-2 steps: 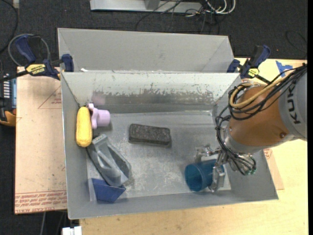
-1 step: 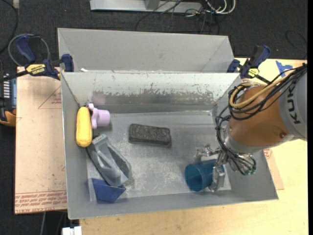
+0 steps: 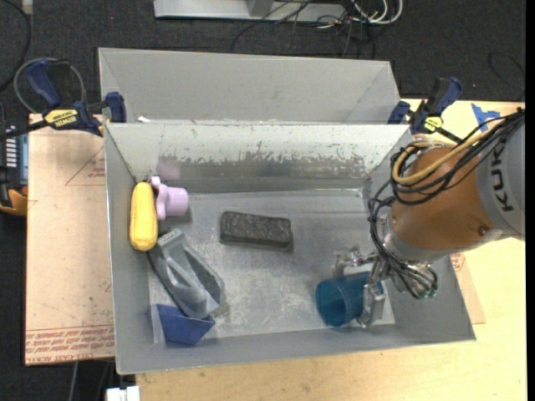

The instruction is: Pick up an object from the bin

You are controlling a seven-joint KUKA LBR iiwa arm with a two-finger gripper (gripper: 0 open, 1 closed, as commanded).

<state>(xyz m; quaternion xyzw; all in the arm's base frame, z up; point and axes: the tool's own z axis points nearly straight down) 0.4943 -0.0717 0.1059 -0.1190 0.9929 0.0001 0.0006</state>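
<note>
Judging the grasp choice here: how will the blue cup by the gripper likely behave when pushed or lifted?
The blue cup looks small and hollow, so probably light and stiff. Its rounded wall suggests it may roll or skid across the bin floor if the gripper nudges it. Its smooth-looking surface might slip.

Letters "KU" on the robot arm [image 3: 502,187], other print unreadable

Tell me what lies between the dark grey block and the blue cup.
Nothing: the camera view shows bare bin floor between the dark grey block and blue cup.
</note>
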